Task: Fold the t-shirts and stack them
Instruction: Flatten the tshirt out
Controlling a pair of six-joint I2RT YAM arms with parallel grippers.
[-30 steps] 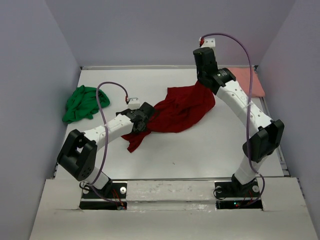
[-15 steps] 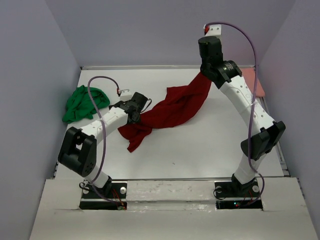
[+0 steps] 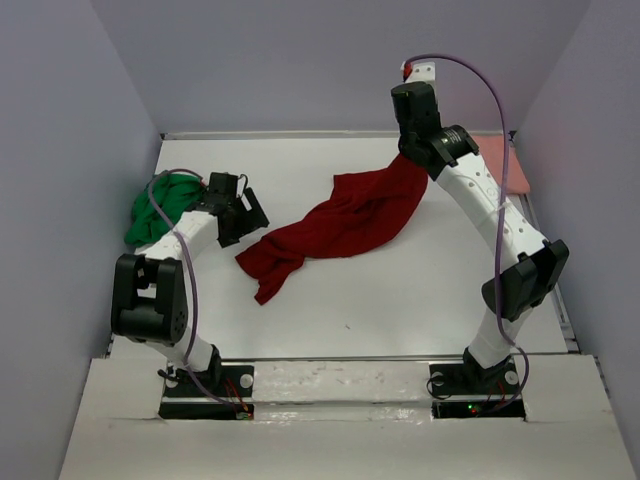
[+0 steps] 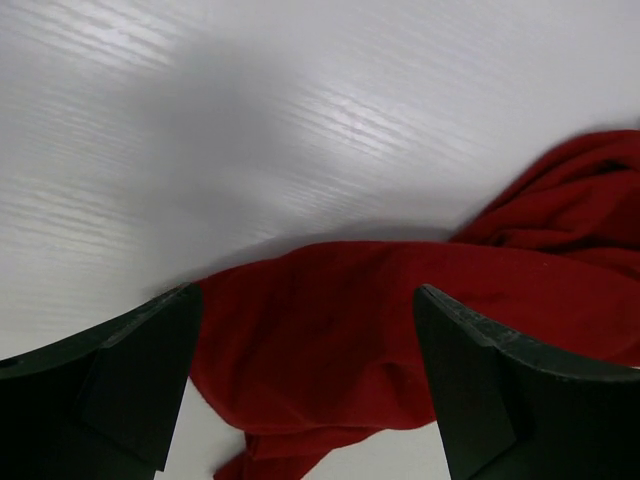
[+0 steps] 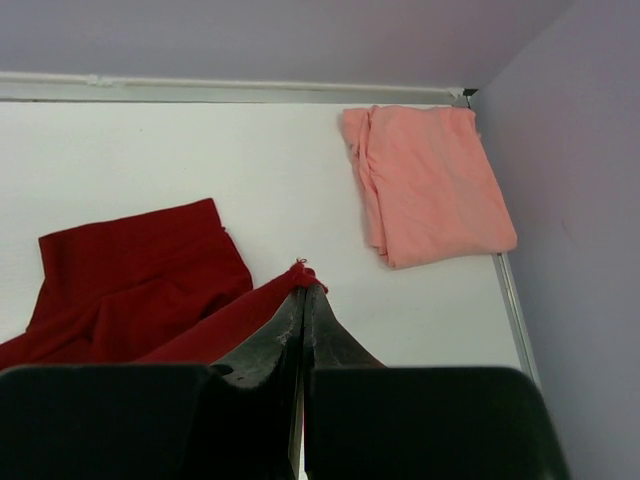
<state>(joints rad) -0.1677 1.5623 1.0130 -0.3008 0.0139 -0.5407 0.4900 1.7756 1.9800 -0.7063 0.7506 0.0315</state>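
Observation:
The dark red t-shirt [image 3: 340,222] lies crumpled across the middle of the table, its right corner lifted. My right gripper [image 3: 404,158] is shut on that corner of the red shirt [image 5: 300,272] and holds it above the table. My left gripper [image 3: 248,215] is open and empty, just left of the shirt's lower left end; the red cloth [image 4: 400,320] shows between its jaws in the left wrist view. The bright green t-shirt [image 3: 160,206] lies bunched at the left edge. The salmon pink t-shirt [image 3: 505,160] lies folded at the back right corner, and also shows in the right wrist view [image 5: 430,185].
White table [image 3: 400,300] enclosed by grey walls on three sides, with a rail along the back edge [image 5: 230,88]. The left arm's purple cable [image 3: 170,215] loops over the green shirt.
My left gripper has moved left and back toward the green shirt. The shirt's left end still lies on the table. My right gripper stays raised, holding its corner.

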